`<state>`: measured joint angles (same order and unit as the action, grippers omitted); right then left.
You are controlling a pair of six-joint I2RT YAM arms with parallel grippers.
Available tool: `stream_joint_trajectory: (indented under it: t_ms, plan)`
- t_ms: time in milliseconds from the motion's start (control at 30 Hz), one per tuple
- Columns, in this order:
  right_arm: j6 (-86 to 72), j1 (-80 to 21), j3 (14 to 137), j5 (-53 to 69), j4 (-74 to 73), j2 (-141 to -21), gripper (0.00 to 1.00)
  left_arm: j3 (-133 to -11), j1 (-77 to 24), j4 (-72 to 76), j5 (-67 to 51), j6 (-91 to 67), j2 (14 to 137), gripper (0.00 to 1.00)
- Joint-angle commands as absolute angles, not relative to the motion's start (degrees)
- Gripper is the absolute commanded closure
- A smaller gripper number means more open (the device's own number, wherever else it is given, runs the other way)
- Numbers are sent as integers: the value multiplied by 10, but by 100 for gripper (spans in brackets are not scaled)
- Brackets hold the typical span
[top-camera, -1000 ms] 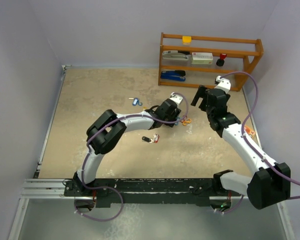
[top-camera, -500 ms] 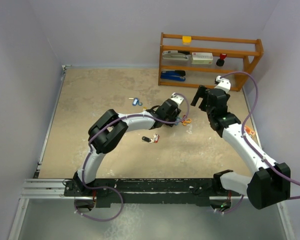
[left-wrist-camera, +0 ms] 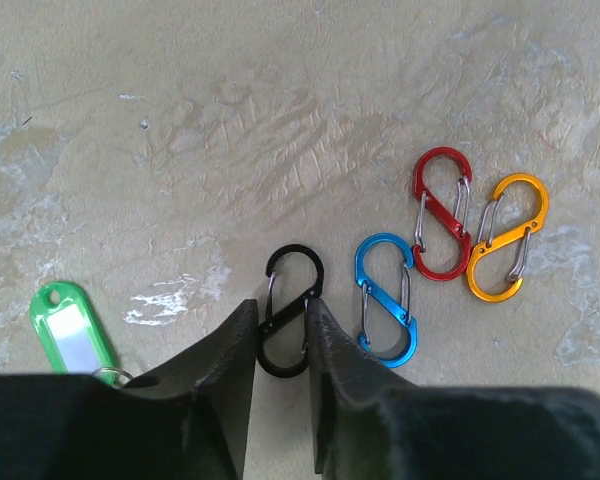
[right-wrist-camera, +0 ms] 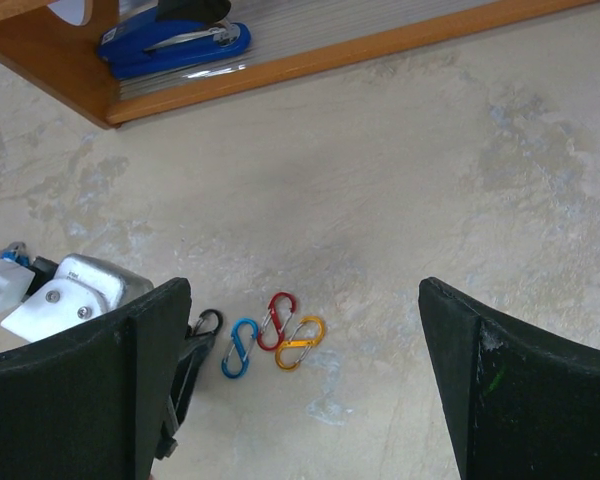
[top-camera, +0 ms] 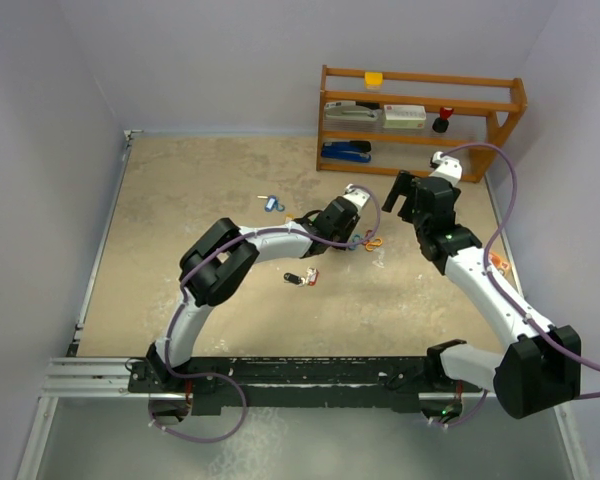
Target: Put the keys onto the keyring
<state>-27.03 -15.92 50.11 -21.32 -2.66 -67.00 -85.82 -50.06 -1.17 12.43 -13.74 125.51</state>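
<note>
L tool (left-wrist-camera: 282,318) nearly closed, fingers pressed on both sides of black clip (left-wrist-camera: 292,292), bottom centre of L wrist view. Blue clip (left-wrist-camera: 385,298), red clip (left-wrist-camera: 441,213) & orange clip (left-wrist-camera: 507,237) lie to its right on table (top-camera: 180,220). Green key (left-wrist-camera: 70,328) at lower left. Top view: blue key (top-camera: 271,203) above centre, black and red keys (top-camera: 300,278) below it. R tool (right-wrist-camera: 300,285) wide open, holding nothing.
</note>
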Motion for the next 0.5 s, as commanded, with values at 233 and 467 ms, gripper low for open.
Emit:
stream_joint_trajectory:
  t_ms: [233,467]
  plan:
    - [-269,-154,495,-207,-6,-662,2,-862,-504,-16,124,-133,1249,100]
    - [-257,-154,499,-190,-5,-679,2,-847,-504,-22,171,-140,1209,100]
